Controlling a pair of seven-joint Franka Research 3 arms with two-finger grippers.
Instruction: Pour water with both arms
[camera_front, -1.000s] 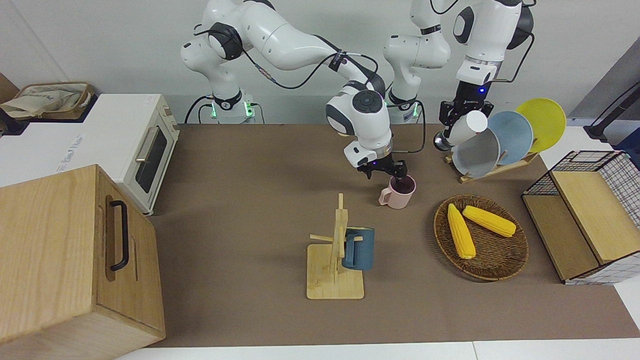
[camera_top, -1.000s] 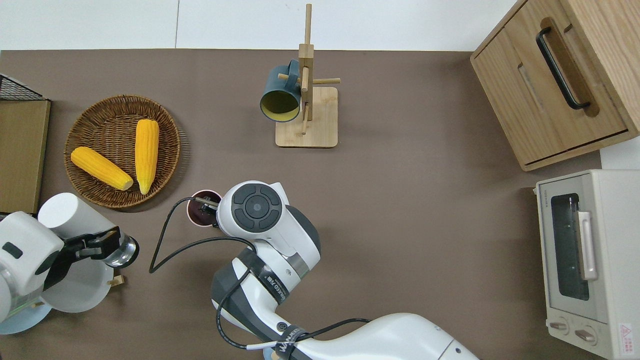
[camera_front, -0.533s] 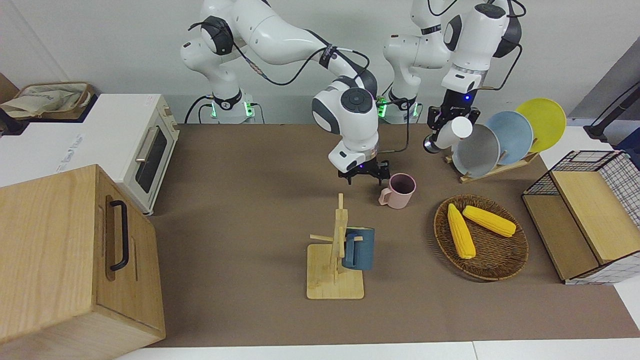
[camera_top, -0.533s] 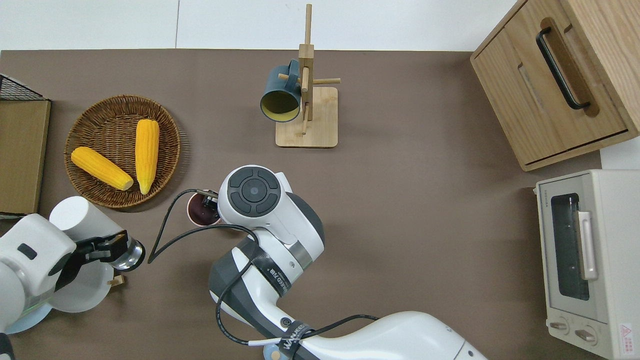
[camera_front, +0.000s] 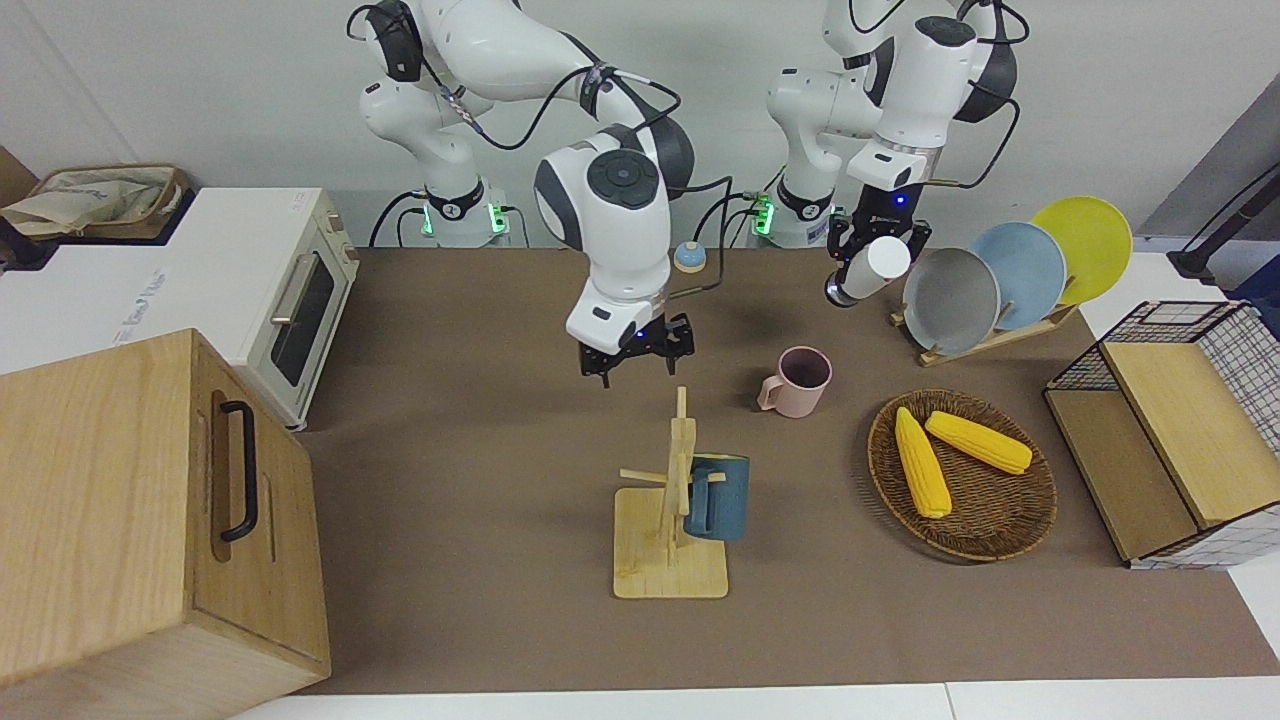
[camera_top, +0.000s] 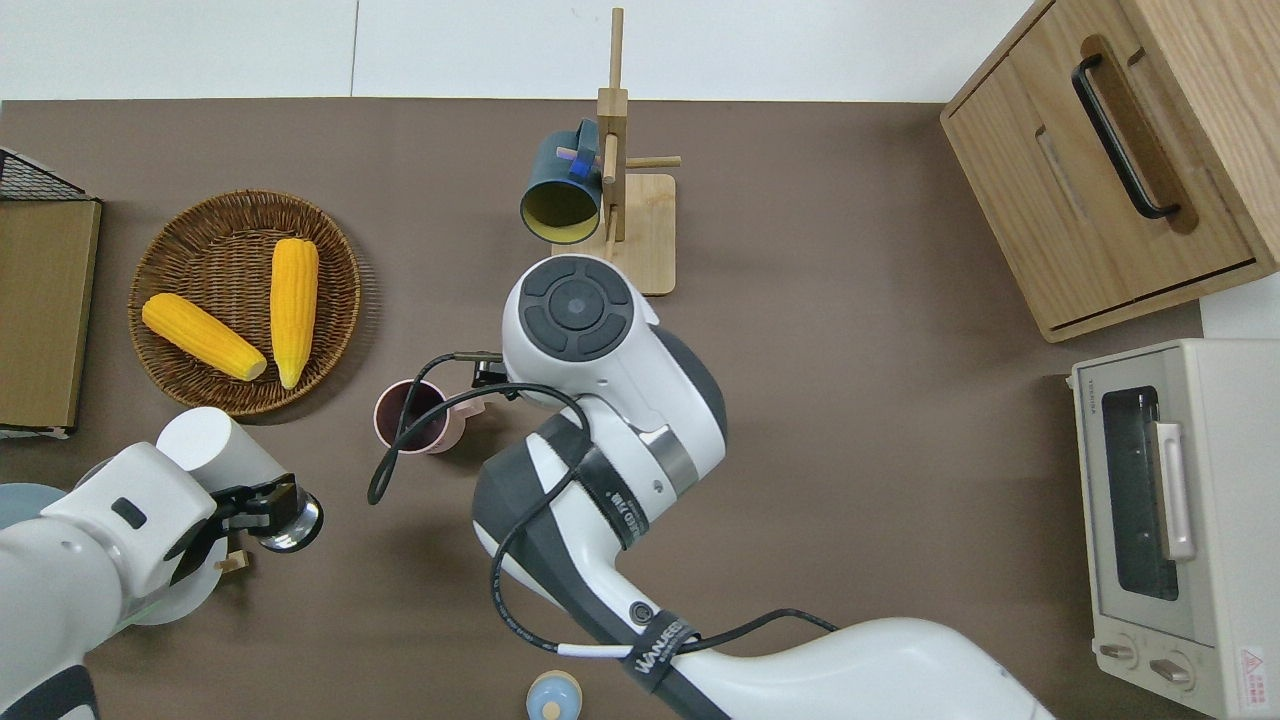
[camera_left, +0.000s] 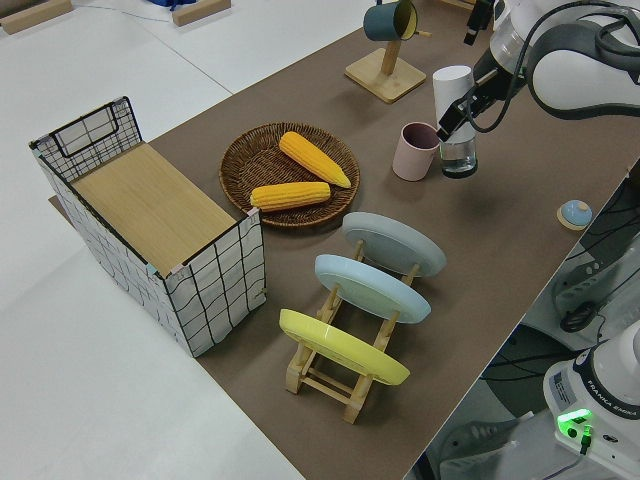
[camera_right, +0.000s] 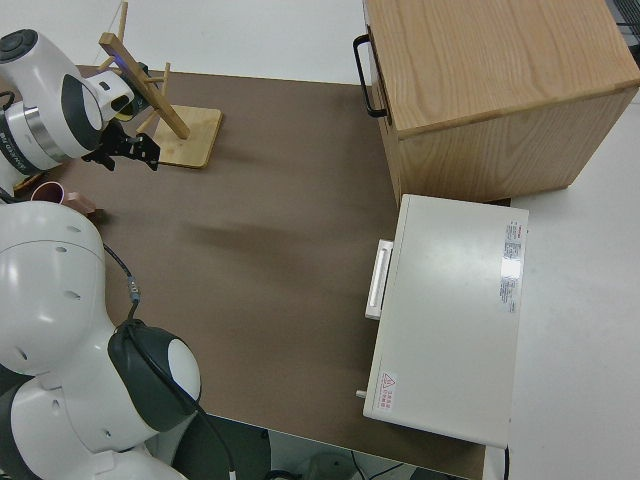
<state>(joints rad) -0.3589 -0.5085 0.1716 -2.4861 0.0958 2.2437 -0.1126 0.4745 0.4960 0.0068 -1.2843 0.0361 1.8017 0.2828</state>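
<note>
The left hand (camera_front: 868, 262) is up in the air, its fingers closed round a white bottle (camera_front: 874, 262) with a clear, see-through base (camera_top: 292, 523). The bottle hangs tilted, the white end farther out over the brown surface (camera_top: 850, 420) and higher, the clear end lower. Seen from straight above, this hand is over bare surface; the pink mug (camera_top: 411, 416) stands beside it, toward the right arm's end, and the wicker basket (camera_top: 166, 250) with two corn cobs (camera_top: 293, 310) lies just past the bottle's white end. A rack of plates (camera_left: 392, 243), grey, blue and yellow, stands just beside it toward the left arm's end.

The pink mug sits upright on the surface, apart from both hands, its dark inside showing.

The right hand (camera_front: 636, 352) is also raised and holds nothing; its two black fingers (camera_right: 128, 148) stand apart. From above, the arm's own white wrist hides the hand. It hovers between the pink mug and the wooden mug tree (camera_front: 672, 500), whose base lies farther out from the hand and which carries a dark blue mug (camera_front: 716, 497) on a peg.

A small blue bell (camera_front: 688, 257) sits on the surface near the robots' bases. Toward the right arm's end stand a white toaster oven (camera_front: 270, 290) and a wooden cabinet (camera_front: 120, 500) with a black handle; at the left arm's end, a wire crate (camera_left: 160, 215) with a wooden board.
</note>
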